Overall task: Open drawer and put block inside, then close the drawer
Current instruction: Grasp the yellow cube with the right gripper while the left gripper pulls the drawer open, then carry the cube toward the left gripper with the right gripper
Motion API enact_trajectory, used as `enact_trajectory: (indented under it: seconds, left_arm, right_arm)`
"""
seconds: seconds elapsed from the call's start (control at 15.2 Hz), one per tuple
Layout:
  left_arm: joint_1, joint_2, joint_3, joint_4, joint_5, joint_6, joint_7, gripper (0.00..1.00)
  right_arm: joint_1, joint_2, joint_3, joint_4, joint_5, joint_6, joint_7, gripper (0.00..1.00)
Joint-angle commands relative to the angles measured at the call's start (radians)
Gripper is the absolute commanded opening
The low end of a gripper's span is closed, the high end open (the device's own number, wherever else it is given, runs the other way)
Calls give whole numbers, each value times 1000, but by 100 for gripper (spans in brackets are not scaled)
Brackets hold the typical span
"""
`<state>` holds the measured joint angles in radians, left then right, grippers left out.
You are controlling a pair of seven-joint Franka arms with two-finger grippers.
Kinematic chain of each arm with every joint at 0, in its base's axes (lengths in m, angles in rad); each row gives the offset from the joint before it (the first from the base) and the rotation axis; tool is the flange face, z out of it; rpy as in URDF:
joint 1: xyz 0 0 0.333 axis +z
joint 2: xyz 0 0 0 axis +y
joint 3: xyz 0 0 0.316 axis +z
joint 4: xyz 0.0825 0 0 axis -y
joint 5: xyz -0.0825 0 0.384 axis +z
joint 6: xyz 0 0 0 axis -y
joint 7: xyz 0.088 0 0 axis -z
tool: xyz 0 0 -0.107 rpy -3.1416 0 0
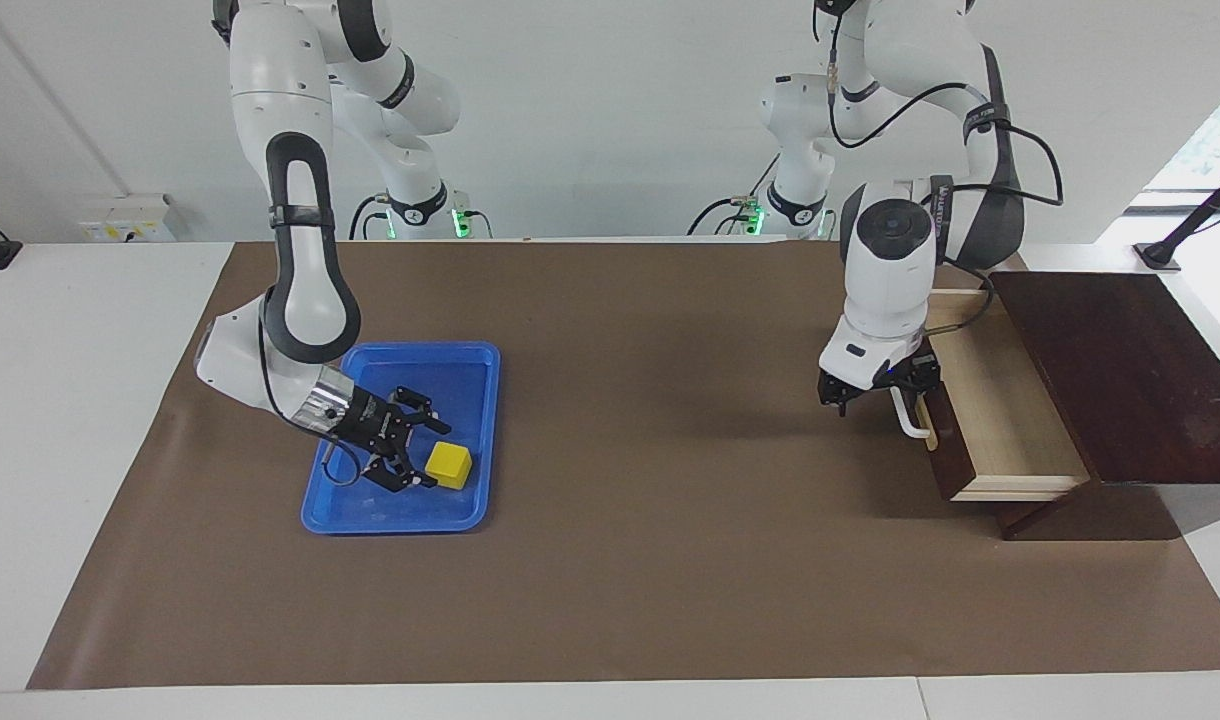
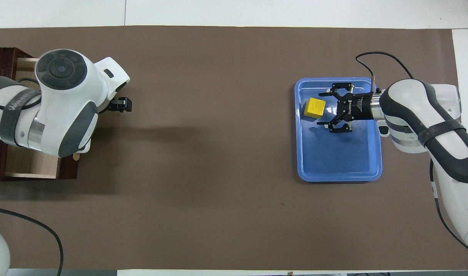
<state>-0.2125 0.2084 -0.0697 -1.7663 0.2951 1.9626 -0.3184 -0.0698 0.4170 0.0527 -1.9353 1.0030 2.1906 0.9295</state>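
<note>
One small yellow block lies in the blue tray.

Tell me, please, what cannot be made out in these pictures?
- Facing view: whether the left gripper touches the white bar handle of the open wooden drawer; too small.
- Overhead view: the left wrist covers that handle; the edge crops the dark brown box.
- Both views: whether the right gripper touches the small yellow cube; too small.

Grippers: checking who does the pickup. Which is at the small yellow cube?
The right gripper, low in the blue plastic tray beside the cube; the left gripper is at the white handle of the wooden drawer.
</note>
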Motion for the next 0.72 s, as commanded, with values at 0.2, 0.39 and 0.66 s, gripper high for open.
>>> enact_trajectory:
  seconds: [0.2,0.39,0.66]
  left_arm:
    - [4,-10,10,179,-138,-186,-109,100]
    - [-18,-15,-5,188,-186,-231,-340,100]
    - [-74,-18,-12,197,-221,-242,-696,100]
  right_arm:
    - [4,-14,1,-21,36,25,-34,35]
    - [2,-14,1,-13,36,21,-50,0]
    - [4,-12,1,33,33,-9,-22,0]
